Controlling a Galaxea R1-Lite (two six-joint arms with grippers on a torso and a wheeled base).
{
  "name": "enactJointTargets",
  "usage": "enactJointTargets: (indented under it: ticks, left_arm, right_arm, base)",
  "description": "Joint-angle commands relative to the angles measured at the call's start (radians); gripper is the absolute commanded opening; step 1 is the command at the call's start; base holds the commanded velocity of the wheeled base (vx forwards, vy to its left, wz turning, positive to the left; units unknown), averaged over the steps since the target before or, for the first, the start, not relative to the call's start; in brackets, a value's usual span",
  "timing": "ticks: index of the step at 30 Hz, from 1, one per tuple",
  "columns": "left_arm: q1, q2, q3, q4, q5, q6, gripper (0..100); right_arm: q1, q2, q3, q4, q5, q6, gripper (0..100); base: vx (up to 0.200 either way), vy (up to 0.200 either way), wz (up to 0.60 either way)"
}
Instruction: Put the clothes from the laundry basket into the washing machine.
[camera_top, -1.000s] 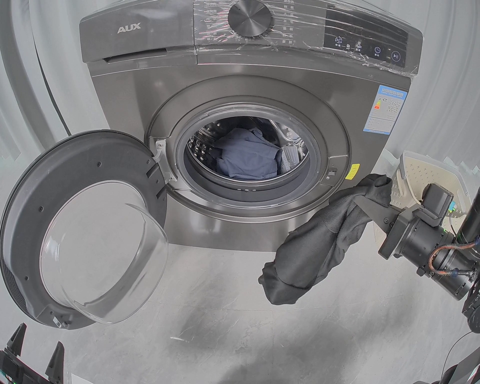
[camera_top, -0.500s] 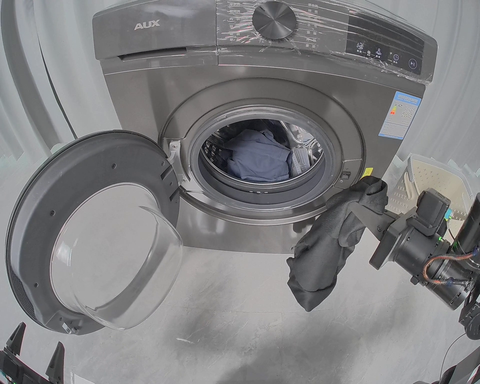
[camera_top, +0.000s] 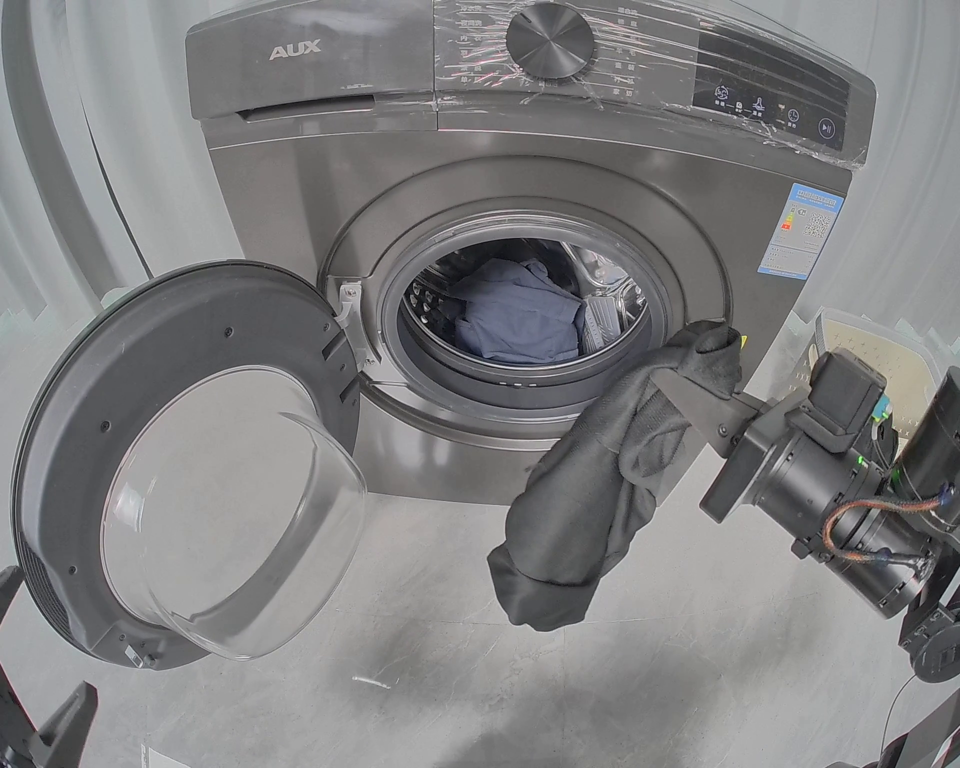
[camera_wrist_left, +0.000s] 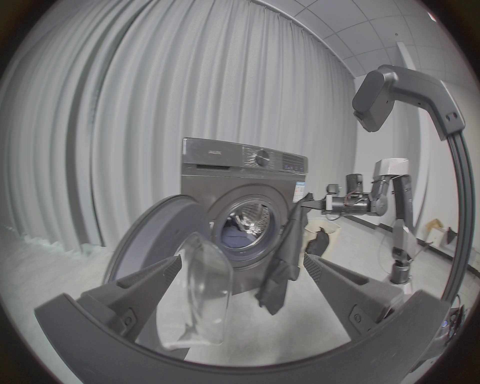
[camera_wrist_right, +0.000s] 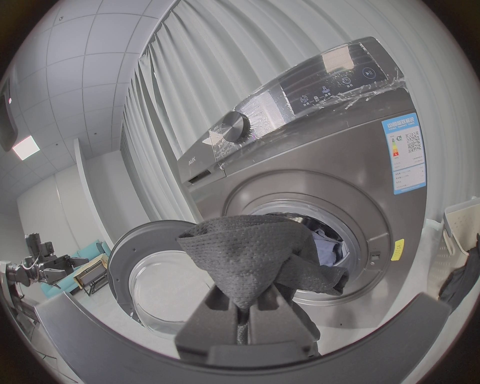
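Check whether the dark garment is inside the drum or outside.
Outside. The dark garment hangs from the right gripper in front of the washing machine; a blue garment lies in the drum.

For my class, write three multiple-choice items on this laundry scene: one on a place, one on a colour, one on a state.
1. Where is the dark garment?
A) on top of the machine
B) hanging from the right gripper before the washing machine
C) flat on the floor

2. What colour is the cloth in the drum?
A) red
B) blue
C) yellow

3. The machine's door is
A) shut
B) open
C) taken off

Answers:
1 B, the gripper is clamped on the garment, which dangles clear of the floor.
2 B, blue fabric shows through the opening.
3 B, the door stands wide on its hinge.
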Motion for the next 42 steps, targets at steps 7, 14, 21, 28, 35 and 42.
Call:
enactJointTargets:
  ticks: [7,14,21,28,35,42]
  left_arm:
    - [-0.39,0.89,-0.192,-0.385,-0.038,0.036,100]
    - [-0.559,1.188,-0.229,-0.67,0.096,0.03,100]
    - [-0.592,1.243,-0.229,-0.715,0.119,0.024,100]
    - [-0.691,1.235,-0.158,-0.884,0.249,-0.105,100]
    - [-0.703,1.254,-0.158,-0.94,0.289,-0.108,100]
    - [-0.704,1.329,-0.161,-0.951,0.303,-0.098,100]
  right_arm:
    - [0.008,0.137,-0.174,-0.06,0.022,-0.004,0]
    - [-0.033,0.191,-0.243,-0.065,0.061,-0.002,0]
    - [-0.021,0.194,-0.25,-0.065,0.053,-0.002,0]
    - [-0.018,0.194,-0.252,-0.065,0.05,-0.002,0]
    - [-0.01,0.194,-0.252,-0.063,0.042,-0.002,0]
    - [-0.012,0.2,-0.255,-0.063,0.042,-0.002,0]
  base:
    - [0.0,0.0,0.0]
    - [0.0,0.0,0.0]
    - [0.0,0.0,0.0]
    - [0.0,0.0,0.0]
    - [0.0,-0.086,0.0]
    - [0.0,-0.171,0.0]
